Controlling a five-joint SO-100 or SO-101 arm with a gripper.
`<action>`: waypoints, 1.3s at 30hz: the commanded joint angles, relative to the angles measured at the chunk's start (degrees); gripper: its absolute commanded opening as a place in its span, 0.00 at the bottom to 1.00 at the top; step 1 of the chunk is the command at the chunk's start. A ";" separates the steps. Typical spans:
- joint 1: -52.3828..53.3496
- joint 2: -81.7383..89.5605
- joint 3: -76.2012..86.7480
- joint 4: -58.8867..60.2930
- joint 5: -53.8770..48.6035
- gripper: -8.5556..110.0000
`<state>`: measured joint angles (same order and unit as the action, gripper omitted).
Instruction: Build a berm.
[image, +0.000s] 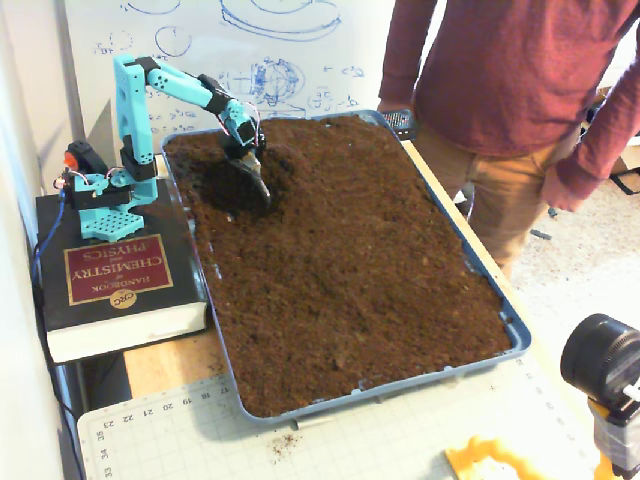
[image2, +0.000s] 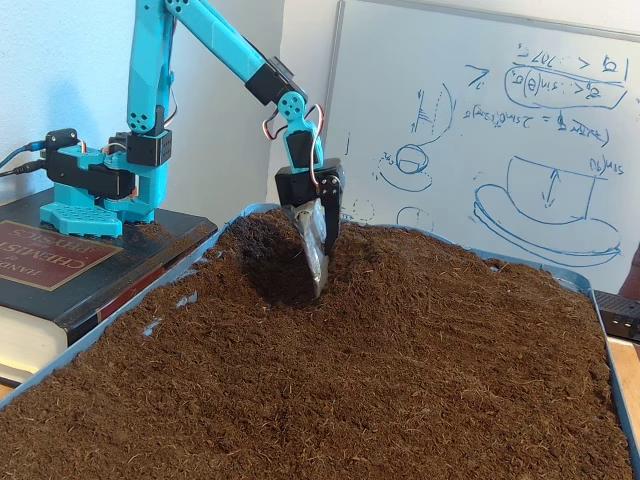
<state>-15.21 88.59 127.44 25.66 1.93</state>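
Pincer (image2: 318, 275) tip digs into soil beside berm (image2: 385, 255).

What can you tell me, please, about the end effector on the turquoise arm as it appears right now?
The end effector hangs from a black servo housing on the arm's turquoise wrist, with red and white wires looped above it. It carries a grey, metallic-looking scoop-like blade pointing steeply down, its tip dug into the dark soil near the tray's far corner by the arm's base. In a fixed view from above, a darker hollow lies beside it. Whether it is open or shut cannot be told.
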 joint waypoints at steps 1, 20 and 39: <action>-0.62 0.44 -6.24 -0.97 2.46 0.08; -3.25 -4.75 -21.18 -0.97 14.24 0.08; -9.67 9.67 -20.48 0.00 20.65 0.07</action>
<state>-23.91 90.18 111.45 25.66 19.51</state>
